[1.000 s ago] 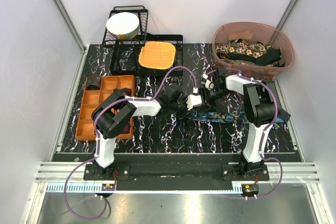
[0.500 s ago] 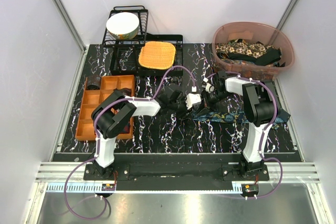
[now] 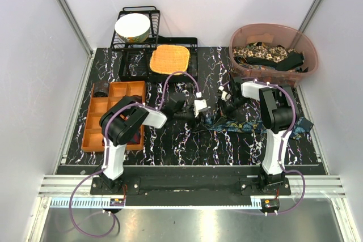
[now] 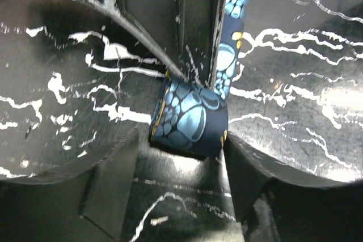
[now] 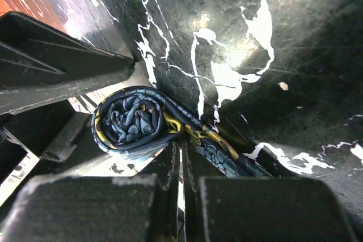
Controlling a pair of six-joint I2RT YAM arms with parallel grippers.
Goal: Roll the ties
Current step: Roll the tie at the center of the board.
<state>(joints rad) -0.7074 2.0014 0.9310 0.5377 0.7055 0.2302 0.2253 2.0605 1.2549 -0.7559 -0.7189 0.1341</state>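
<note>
A dark blue tie with teal and yellow print point(image 3: 249, 124) lies across the right half of the table, one end wound into a roll point(image 4: 190, 118). The roll point(image 5: 130, 120) rests on the table with its tail running off to the right. My left gripper point(image 4: 182, 143) is open, its fingers standing either side of the roll's near end without squeezing it. My right gripper point(image 5: 180, 143) is shut, its tips against the tie where the tail leaves the roll; no fabric shows between them. In the top view the left gripper point(image 3: 199, 107) and right gripper point(image 3: 225, 96) face each other mid-table.
A pink basket point(image 3: 266, 27) at the back right holds several more ties point(image 3: 266, 56). An orange divided tray point(image 3: 113, 114) sits at the left. A black dish rack point(image 3: 127, 63) with a bowl point(image 3: 133, 27) and a square orange woven mat point(image 3: 169, 59) stand at the back.
My left gripper has opened and drawn back to the left, its fingers still either side of the roll's near end. My right gripper has shut and stays by the roll.
</note>
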